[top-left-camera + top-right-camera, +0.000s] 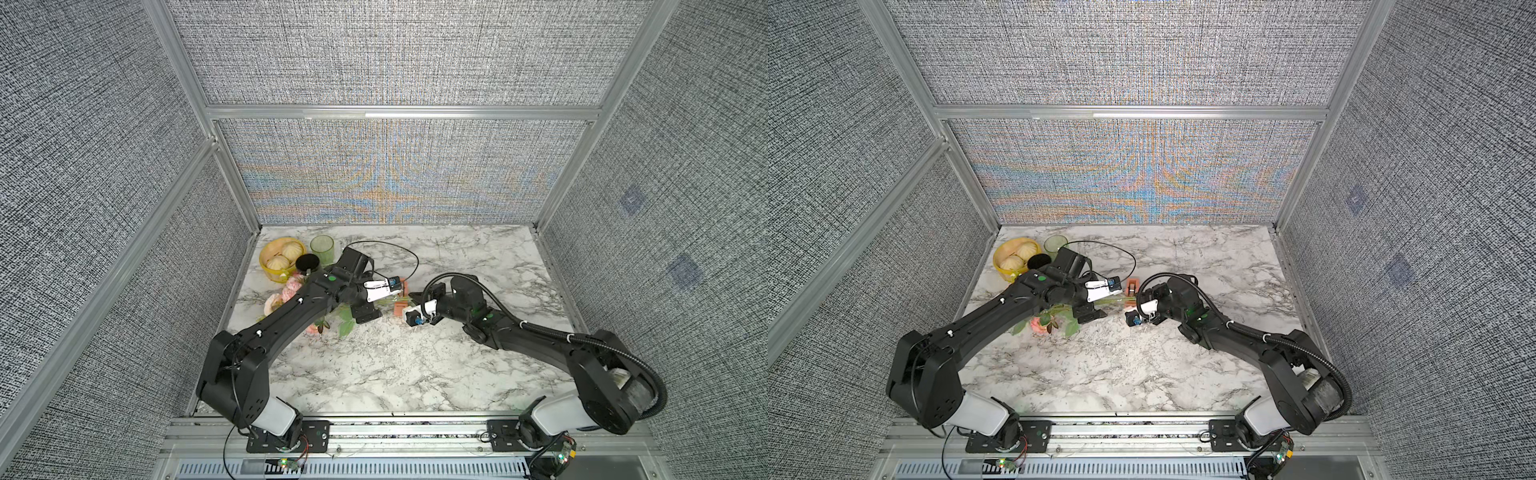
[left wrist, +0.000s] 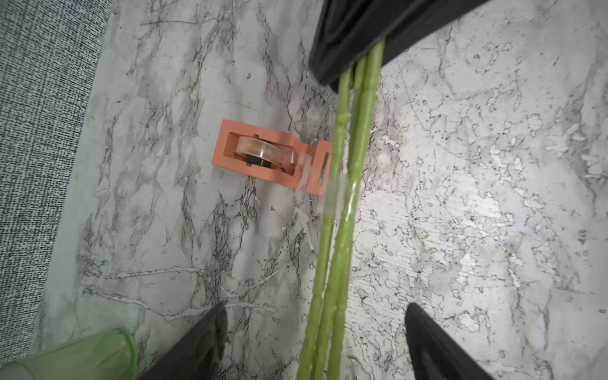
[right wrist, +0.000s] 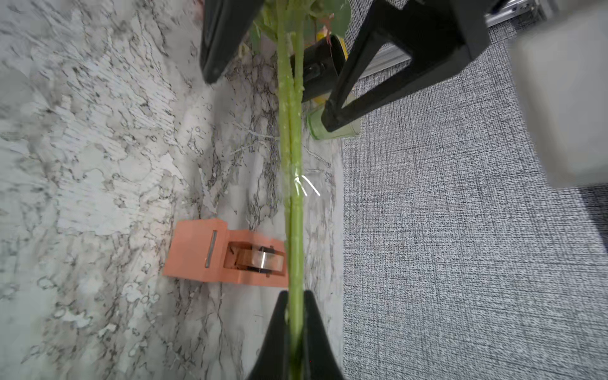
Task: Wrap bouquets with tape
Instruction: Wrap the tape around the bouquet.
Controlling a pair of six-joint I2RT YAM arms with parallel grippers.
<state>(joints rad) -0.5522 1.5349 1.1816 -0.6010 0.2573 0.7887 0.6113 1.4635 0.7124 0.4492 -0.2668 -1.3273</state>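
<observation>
Both top views: the bouquet (image 1: 291, 286) stretches across the marble table (image 1: 415, 374), pink blooms at the left beside a yellow bowl (image 1: 272, 276) and green cup (image 1: 322, 247). Its stems (image 1: 1113, 300) cross over the orange tape dispenser (image 1: 1132, 286).

Left wrist view: your left gripper (image 2: 316, 309) has its jaws spread wide around the stems, touching nothing.

Right wrist view: your right gripper (image 3: 296, 296) is clamped on them. They look light and bendy, so hold near the clear tape strip (image 3: 297, 184). The cup crowds your left side.

The desk (image 1: 415, 365) is white marble veined with grey. The tape dispenser (image 2: 263, 154) is orange-salmon around a clear roll. By it the stems (image 2: 332, 263) are green and the flowers (image 1: 1039, 326) pink.
</observation>
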